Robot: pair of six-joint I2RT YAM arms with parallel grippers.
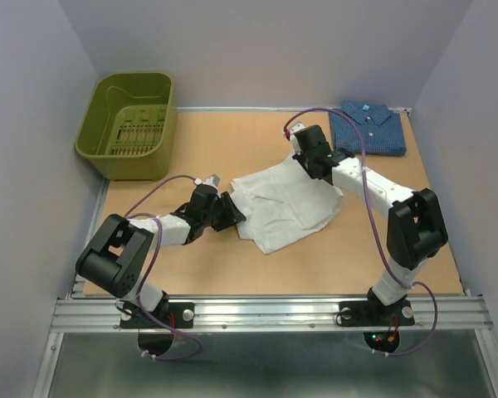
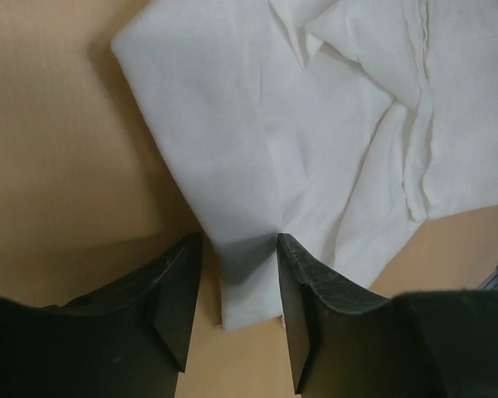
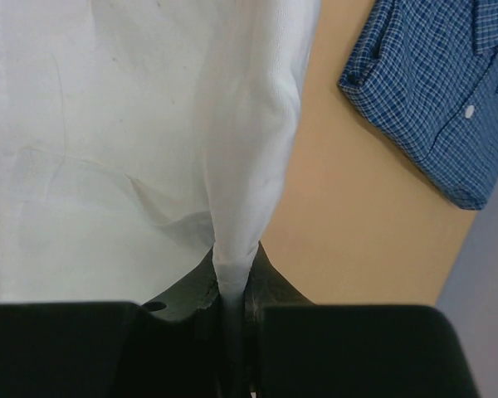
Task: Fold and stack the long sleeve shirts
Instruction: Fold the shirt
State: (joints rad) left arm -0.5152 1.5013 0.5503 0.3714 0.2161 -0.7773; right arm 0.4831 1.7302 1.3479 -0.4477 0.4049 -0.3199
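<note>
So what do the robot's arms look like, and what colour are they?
The left arm and right arm match: white tubes joined by chunky black joints, with purple cables looping along them. The left gripper and right gripper each have two flat black fingers. Both arms are bolted to a silver rail, with tiny red and green lights by the right one's base.

You're looking at a lab robot cell rather than a home: plain grey walls (image 1: pixel 257 50) box in the tan table (image 1: pixel 232 274) on three sides. Along the table's near edge an aluminium rail (image 1: pixel 266 313) carries the bolted bases of the left arm (image 1: pixel 133 249) and right arm (image 1: pixel 402 224). A green plastic basket (image 1: pixel 129 124) sits at the table's far left corner.
</note>
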